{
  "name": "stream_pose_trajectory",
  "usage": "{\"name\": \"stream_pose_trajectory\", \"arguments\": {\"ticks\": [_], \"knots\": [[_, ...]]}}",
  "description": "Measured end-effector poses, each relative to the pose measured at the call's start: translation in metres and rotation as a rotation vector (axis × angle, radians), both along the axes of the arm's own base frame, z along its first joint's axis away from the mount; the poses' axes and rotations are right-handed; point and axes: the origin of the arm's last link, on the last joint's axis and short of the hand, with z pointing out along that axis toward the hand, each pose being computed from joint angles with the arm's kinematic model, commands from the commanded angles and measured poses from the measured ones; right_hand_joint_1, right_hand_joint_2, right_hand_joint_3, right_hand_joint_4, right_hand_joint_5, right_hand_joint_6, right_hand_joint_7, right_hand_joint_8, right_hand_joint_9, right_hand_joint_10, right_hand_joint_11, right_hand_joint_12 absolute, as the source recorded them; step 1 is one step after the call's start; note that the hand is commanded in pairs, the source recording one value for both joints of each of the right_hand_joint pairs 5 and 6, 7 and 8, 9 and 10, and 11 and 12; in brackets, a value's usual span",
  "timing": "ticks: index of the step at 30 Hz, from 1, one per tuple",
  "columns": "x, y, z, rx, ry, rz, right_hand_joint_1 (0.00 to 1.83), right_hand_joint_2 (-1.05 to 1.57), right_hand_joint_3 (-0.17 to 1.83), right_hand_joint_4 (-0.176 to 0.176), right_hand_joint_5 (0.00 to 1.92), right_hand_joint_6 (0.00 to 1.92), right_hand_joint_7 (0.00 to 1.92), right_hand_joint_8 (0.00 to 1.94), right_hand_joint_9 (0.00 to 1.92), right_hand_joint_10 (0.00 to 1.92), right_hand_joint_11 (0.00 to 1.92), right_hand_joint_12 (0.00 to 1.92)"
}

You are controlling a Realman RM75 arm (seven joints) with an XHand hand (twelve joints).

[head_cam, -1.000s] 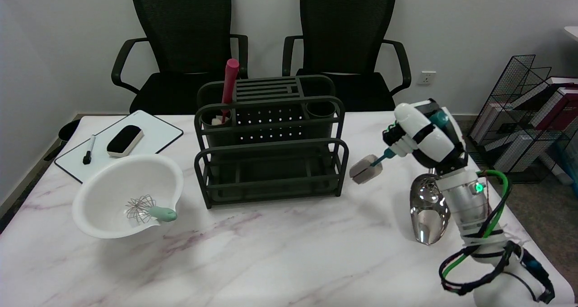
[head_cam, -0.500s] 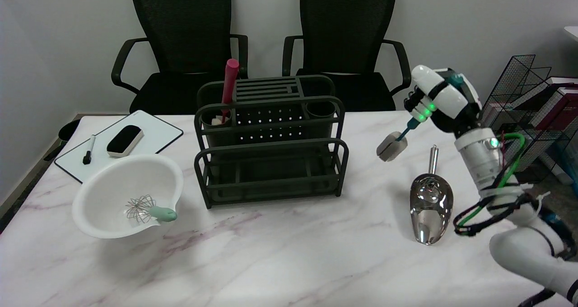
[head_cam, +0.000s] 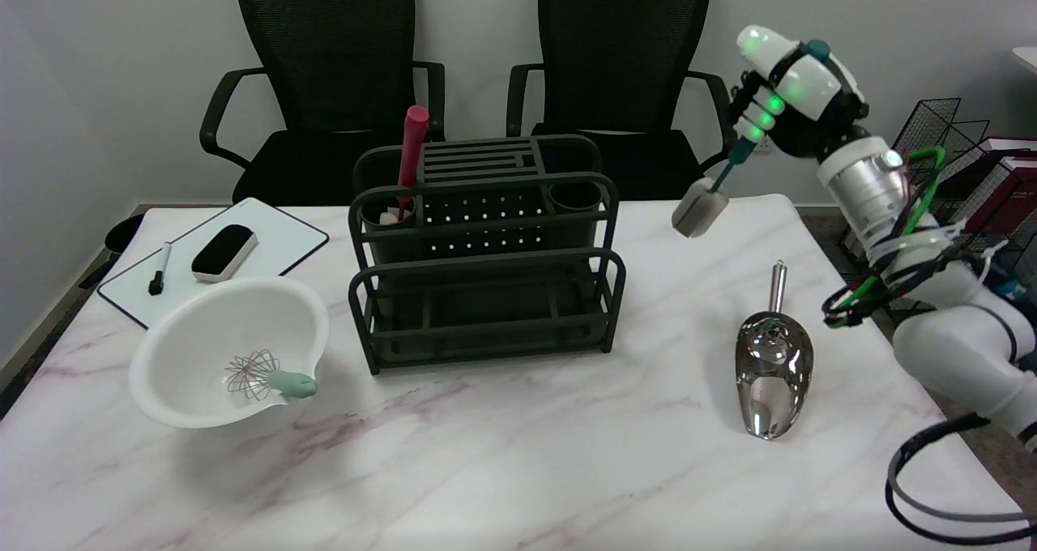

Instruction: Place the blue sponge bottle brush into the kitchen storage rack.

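Note:
My right hand [head_cam: 784,93] is raised high at the right of the table and grips the teal-blue handle of the bottle brush [head_cam: 706,198]. The brush's grey sponge head hangs down and to the left, in the air to the right of the rack's top. The dark green kitchen storage rack [head_cam: 486,251] stands in the middle of the table. It has a round cup at each back corner and a long front tray. A red-handled tool [head_cam: 410,158] stands in the left cup; the right cup [head_cam: 576,197] looks empty.
A shiny metal scoop [head_cam: 771,369] lies on the table below my arm. A white bowl [head_cam: 231,348] with a small whisk [head_cam: 267,377] sits at the left, with a whiteboard, eraser and marker [head_cam: 219,255] behind it. Two black chairs stand behind the table.
My right hand has lifted the brush up off the area near the rack's lower right and carried it higher and slightly right. The sponge head now hangs near the rack's top level.

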Motion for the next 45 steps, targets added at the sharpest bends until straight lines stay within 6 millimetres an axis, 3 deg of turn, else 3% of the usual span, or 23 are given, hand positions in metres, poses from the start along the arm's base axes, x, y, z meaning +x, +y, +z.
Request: {"name": "stream_pose_trajectory", "arguments": {"ticks": [14, 23, 35, 45], "knots": [[0.069, -0.03, -0.017, 0.093, -0.054, 0.025, 1.02, 1.57, 0.37, 0.0, 1.92, 1.92, 1.92, 1.92, 1.92, 1.92, 1.92, 1.92], [0.097, -0.052, -0.041, 0.185, -0.093, 0.027, 1.03, 1.57, 0.36, 0.0, 1.92, 1.92, 1.92, 1.92, 1.92, 1.92, 1.92, 1.92], [0.113, -0.083, -0.068, 0.262, -0.104, 0.002, 1.02, 1.57, 0.34, 0.0, 1.92, 1.92, 1.92, 1.92, 1.92, 1.92, 1.92, 1.92], [0.109, -0.11, -0.079, 0.28, -0.1, -0.042, 1.02, 1.57, 0.32, 0.0, 1.92, 1.92, 1.92, 1.92, 1.92, 1.92, 1.92, 1.92]]}}
